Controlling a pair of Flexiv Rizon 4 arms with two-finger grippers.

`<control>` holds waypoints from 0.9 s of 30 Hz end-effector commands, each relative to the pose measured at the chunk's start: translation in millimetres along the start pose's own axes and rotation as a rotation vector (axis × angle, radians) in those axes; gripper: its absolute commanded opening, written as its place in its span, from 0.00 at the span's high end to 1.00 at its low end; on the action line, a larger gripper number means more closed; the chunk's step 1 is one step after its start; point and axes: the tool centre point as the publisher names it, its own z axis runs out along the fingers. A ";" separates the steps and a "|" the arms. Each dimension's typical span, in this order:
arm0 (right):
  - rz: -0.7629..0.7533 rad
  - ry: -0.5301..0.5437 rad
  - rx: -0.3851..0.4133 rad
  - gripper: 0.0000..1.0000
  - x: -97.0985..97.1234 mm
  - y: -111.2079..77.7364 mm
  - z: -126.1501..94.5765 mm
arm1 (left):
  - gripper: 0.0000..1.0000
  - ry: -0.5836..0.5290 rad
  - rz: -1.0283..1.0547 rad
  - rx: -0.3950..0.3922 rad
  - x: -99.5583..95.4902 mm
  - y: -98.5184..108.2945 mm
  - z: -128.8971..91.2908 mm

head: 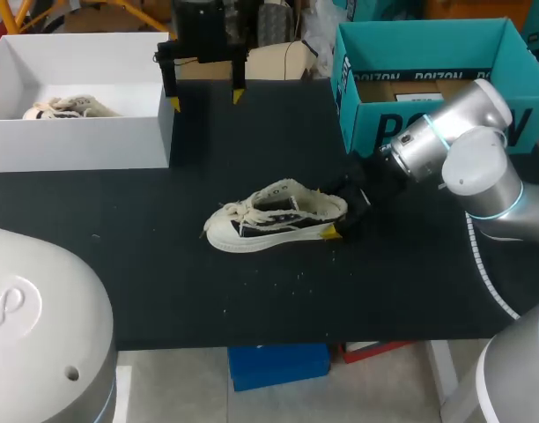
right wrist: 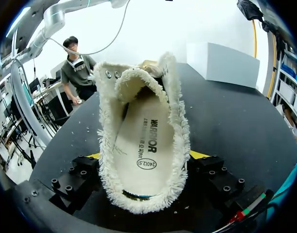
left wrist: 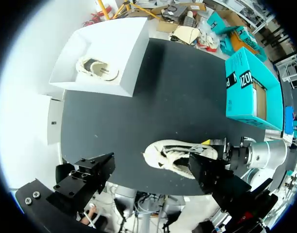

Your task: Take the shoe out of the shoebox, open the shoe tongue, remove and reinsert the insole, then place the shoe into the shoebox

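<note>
Shoe [right wrist: 143, 145] heel clamped between right jaws; toe pointing away.

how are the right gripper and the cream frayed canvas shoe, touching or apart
Touching: right wrist view shows both yellow fingertips of the right gripper against the shoe, no gap.

This looks to me like a robotics laboratory, not a home or a shop. My two silver-grey metal arms, the right arm [head: 468, 145] and the left arm [head: 32, 335], with their smooth rounded joints, stand at a plain work table with a matte black top [head: 164, 291]. On this top the objects are set out as for a test: an open white cardboard shoebox [head: 76, 141], an open teal cardboard box [head: 375, 123] and two cream canvas shoes with frayed edges [head: 274, 216].
</note>
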 end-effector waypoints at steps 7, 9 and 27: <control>0.001 0.002 0.000 1.00 -1.3 -2.7 5.3 | 0.00 -0.038 0.031 0.018 19.6 4.7 2.2; 0.001 0.002 0.000 1.00 -1.3 -2.7 5.3 | 0.00 -0.038 0.031 0.018 19.6 4.7 2.2; 0.001 0.002 0.000 1.00 -1.3 -2.7 5.3 | 0.00 -0.012 0.118 0.056 102.2 69.9 26.9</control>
